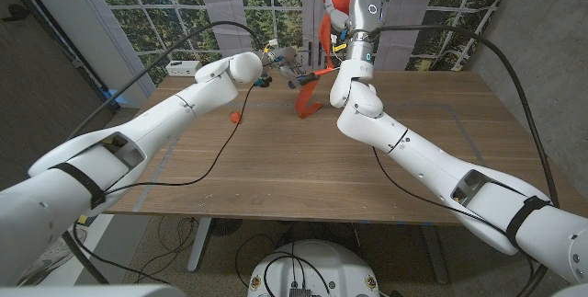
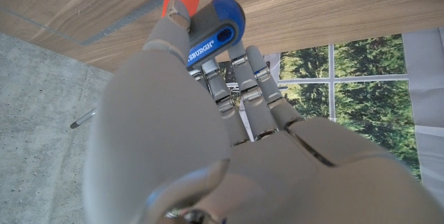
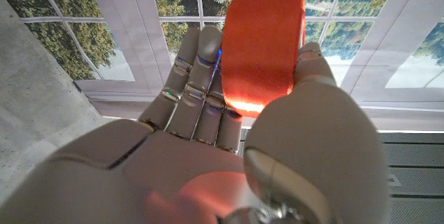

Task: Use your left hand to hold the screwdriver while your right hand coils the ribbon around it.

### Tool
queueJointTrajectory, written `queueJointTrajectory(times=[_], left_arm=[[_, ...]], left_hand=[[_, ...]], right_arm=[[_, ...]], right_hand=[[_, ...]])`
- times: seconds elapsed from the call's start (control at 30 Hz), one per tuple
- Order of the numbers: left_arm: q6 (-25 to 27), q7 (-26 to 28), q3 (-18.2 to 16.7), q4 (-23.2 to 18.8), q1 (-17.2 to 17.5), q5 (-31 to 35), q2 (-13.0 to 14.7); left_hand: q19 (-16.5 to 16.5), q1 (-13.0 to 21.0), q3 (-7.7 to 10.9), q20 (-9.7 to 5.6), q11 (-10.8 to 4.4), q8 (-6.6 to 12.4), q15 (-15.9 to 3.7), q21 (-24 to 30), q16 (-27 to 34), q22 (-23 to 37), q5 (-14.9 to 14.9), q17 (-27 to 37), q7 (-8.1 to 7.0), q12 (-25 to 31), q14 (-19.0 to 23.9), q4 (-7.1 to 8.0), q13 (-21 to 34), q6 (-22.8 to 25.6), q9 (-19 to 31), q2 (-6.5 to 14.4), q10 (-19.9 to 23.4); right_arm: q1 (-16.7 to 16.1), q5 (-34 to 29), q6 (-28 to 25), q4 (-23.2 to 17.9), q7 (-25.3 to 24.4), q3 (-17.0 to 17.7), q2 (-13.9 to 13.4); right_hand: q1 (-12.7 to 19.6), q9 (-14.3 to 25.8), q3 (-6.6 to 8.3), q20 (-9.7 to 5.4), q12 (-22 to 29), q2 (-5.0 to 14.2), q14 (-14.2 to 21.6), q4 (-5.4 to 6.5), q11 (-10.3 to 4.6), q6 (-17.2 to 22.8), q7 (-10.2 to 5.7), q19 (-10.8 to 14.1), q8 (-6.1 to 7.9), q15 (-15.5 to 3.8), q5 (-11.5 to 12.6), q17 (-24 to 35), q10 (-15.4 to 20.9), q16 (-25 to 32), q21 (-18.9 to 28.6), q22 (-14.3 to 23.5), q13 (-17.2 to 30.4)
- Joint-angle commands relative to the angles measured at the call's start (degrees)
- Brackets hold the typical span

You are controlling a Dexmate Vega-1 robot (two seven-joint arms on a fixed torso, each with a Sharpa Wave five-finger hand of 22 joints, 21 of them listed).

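A screwdriver with a blue-and-grey plastic handle is grasped in the grey left hand, its fingers wrapped around the handle, as is seen in the left wrist view. In the head view the left hand is held above the far middle of the brown wooden table, with the screwdriver pointing to the right. A wide orange-red fabric ribbon is pinched between the thumb and fingers of the grey right hand, as is shown by the right wrist view. In the head view the right hand is raised high above the table's far edge, and the ribbon is seen hanging down from it past the screwdriver's shaft to the tabletop. Whether the ribbon is wrapped around the shaft cannot be told.
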Motion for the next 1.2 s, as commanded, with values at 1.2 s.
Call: queueJointTrajectory(times=[1.2], left_arm=[[-3.95,2.36,2.27,11.03,-5.41,-0.46,-5.41]], left_hand=[[-0.42,7.71,1.11,0.08,-1.74,-0.05,-15.04,0.56,-0.87,0.09,0.45,16.43,-0.32,-0.46,9.06,0.41,0.54,1.39,0.6,9.12,0.05]], right_arm=[[-28.59,-16.28,-4.04,-22.84,5.62,3.27,-4.32]], right_hand=[[12.12,-0.18,0.06,-1.23,0.15,12.39,3.4,0.01,-2.27,2.12,-0.48,0.3,0.48,-5.07,0.65,1.22,3.64,0.11,-0.51,0.0,16.86]])
